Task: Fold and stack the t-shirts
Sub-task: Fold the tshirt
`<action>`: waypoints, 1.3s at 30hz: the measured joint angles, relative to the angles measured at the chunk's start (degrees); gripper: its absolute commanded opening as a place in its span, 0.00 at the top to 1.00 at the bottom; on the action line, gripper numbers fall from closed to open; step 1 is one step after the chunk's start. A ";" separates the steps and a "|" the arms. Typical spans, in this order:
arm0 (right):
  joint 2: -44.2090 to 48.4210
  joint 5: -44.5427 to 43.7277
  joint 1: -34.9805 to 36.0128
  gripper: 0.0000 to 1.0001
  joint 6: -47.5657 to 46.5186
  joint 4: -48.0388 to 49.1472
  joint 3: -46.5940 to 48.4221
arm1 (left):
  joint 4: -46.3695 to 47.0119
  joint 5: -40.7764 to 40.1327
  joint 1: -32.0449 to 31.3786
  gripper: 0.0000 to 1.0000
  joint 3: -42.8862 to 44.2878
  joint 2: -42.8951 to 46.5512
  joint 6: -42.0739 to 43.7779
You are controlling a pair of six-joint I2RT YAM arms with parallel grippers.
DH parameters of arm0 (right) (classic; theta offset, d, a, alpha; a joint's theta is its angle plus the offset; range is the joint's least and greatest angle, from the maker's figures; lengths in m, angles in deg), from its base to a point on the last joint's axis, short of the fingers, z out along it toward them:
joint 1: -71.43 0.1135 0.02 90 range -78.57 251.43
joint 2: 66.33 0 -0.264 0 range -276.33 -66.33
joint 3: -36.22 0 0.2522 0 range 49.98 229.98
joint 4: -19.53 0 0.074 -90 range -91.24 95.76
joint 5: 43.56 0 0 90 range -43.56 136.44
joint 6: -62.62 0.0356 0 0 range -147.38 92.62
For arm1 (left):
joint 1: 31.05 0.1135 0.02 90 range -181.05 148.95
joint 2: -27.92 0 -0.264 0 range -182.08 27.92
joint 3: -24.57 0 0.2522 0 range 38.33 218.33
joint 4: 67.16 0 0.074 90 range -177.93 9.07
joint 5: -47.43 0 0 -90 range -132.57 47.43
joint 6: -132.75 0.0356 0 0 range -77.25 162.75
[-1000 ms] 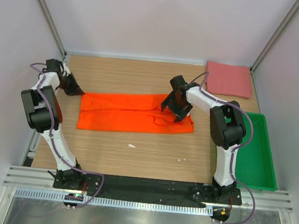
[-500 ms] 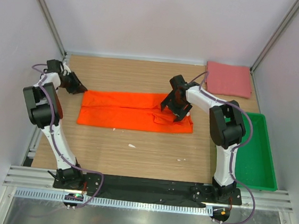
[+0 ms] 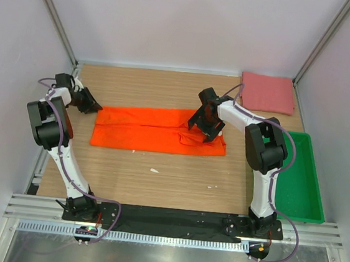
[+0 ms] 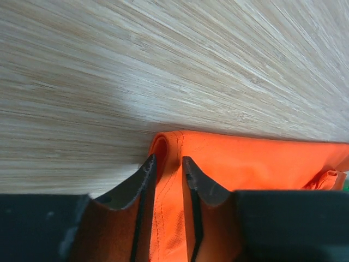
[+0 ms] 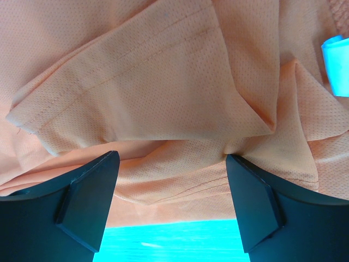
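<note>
Both ends of the orange t-shirt (image 3: 150,131) are straddled — by the left gripper (image 4: 167,159), narrowly parted, and the right gripper (image 5: 170,158), wide — on a white-walled wooden table (image 3: 176,181).

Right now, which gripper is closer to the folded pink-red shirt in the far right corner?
Right. The right gripper sits over the right end of the orange shirt, diagonally near-left of the pink-red shirt. The left gripper is at the orange shirt's left end, much farther away.

Wooden table (image 3: 169,187) bears orange t-shirt (image 3: 150,131) and (folded) pink t-shirt (image 3: 266,94).
</note>
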 measured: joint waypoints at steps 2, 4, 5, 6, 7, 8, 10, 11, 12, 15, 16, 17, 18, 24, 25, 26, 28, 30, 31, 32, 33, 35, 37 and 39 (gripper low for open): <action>0.00 0.00 0.00 0.15 0.00 0.00 0.00 | 0.02 -0.02 0.00 0.93 -0.02 0.00 0.09; -0.02 0.00 0.00 0.15 0.00 0.00 0.00 | -0.11 0.07 0.00 1.00 0.00 0.00 0.33; -0.02 0.02 0.00 0.15 0.00 0.00 0.00 | -0.13 0.07 0.00 1.00 0.00 0.00 0.44; -0.02 0.02 0.00 0.15 -0.02 0.00 0.00 | -0.11 0.09 0.00 1.00 0.02 0.00 0.50; -0.02 0.00 0.00 0.15 -0.02 0.00 0.00 | -0.09 0.02 0.00 1.00 0.02 0.02 0.50; -0.02 0.02 0.00 0.15 -0.02 0.00 0.00 | -0.09 -0.07 0.00 1.00 0.02 0.11 0.48; -0.02 0.02 0.00 0.15 -0.02 0.00 0.00 | -0.09 -0.35 0.00 1.00 0.02 0.55 0.44; -0.02 0.02 0.00 0.15 -0.02 0.00 0.00 | -0.09 -0.52 0.00 1.00 0.02 1.01 0.37; -0.04 0.02 0.00 0.15 -0.02 0.00 0.00 | -0.07 -0.66 0.00 1.00 0.02 1.53 0.31; -0.11 0.07 0.00 0.15 -0.02 0.00 0.04 | -0.09 -0.87 0.00 1.00 0.72 2.69 -0.20; -0.11 0.13 0.00 0.15 -0.02 0.02 0.07 | 0.00 -0.87 0.00 1.00 1.36 2.69 -0.33; -0.11 0.15 0.00 0.15 -0.02 0.04 0.07 | 0.13 -0.90 0.00 1.00 1.92 2.69 -0.52; -0.11 0.20 0.00 0.15 -0.02 0.04 0.07 | 0.15 -0.87 0.00 1.00 2.16 2.69 -0.57; -0.13 0.22 0.00 0.15 -0.02 0.04 0.11 | 0.11 -0.85 0.00 0.93 2.91 1.79 -0.68; -0.17 0.22 0.00 0.15 -0.02 0.04 0.13 | 0.09 -0.90 0.00 0.87 2.91 1.44 -0.66; -0.24 0.24 0.00 0.15 -0.02 -0.04 0.24 | 0.02 -0.98 0.00 0.83 2.89 1.16 -0.57; -0.39 0.42 0.00 0.15 -0.04 -0.33 0.50 | -0.28 -2.01 0.00 0.74 2.89 0.66 -0.48; -0.50 0.81 -0.15 0.15 -0.04 -0.39 0.63 | -0.72 -4.02 0.00 0.65 2.84 0.61 -0.46; -0.61 1.07 -0.24 0.15 -0.04 -0.42 0.68 | -0.87 -5.27 0.00 0.30 2.84 0.66 -0.46; -0.61 1.31 -0.35 0.15 -0.04 -0.46 0.74 | -0.98 -6.80 0.00 0.01 2.84 0.76 -0.44; -0.63 1.44 -0.37 0.15 -0.04 -0.46 0.74 | -1.20 -7.87 0.00 0.01 2.82 0.92 -0.42; -0.66 1.53 -0.42 0.15 -0.04 -0.46 0.74 | -1.25 -9.92 -0.15 0.00 2.73 2.71 -1.86; -0.70 1.62 -0.46 0.15 -0.02 -0.50 0.79 | -1.36 -12.15 -0.44 0.00 2.08 5.42 -2.23; -0.74 1.62 -0.46 0.15 0.02 -0.68 0.96 | -1.51 -13.90 -1.11 0.00 0.90 8.72 -2.54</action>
